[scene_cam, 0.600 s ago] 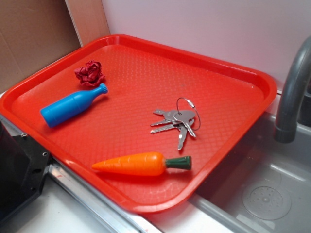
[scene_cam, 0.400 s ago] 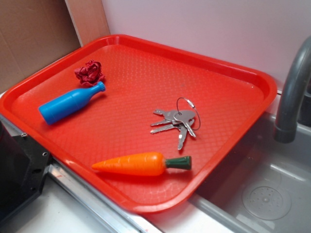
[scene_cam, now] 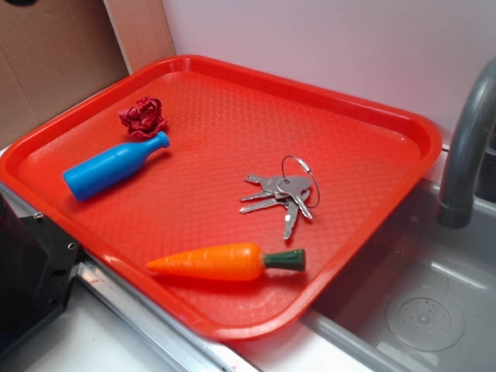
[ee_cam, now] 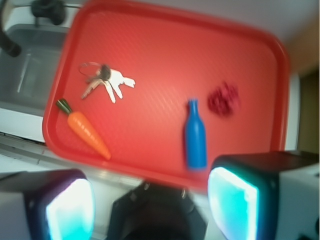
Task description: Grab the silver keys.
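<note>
Wrist view: the tool is held wide open and empty, high above the red tray.

Its two pads are seen at the lower edge; the silver keys lie well apart from them, fanned flat on the tray's sink side, near the carrot. A blue bottle and red crumpled wad lie farther off. No writing can be read.

Silver keys on a red tray

They lay fanned out above an orange toy carrot, well apart from a blue bottle and a red crumpled ball.
</note>
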You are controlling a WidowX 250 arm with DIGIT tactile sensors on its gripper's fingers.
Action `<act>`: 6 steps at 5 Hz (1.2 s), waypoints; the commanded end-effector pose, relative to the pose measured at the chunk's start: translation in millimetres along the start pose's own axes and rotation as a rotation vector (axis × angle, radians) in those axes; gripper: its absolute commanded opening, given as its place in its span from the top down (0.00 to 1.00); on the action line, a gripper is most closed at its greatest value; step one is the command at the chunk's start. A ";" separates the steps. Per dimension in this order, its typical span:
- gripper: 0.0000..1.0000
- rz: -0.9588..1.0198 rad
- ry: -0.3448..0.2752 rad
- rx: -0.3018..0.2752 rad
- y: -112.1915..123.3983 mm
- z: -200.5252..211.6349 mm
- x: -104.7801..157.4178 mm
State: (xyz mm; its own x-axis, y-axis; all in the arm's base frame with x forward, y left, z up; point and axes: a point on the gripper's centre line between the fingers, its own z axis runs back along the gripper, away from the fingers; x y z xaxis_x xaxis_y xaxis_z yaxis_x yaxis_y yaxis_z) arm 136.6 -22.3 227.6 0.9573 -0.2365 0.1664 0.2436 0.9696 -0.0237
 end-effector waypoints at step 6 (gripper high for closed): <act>0.00 -1.235 -0.011 -0.385 -80.5 -155.5 114.3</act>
State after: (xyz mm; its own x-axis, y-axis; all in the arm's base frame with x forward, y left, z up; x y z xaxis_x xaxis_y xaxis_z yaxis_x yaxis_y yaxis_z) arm 255.4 -124.8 79.1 0.0953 -0.9581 0.2703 0.9811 0.0445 -0.1883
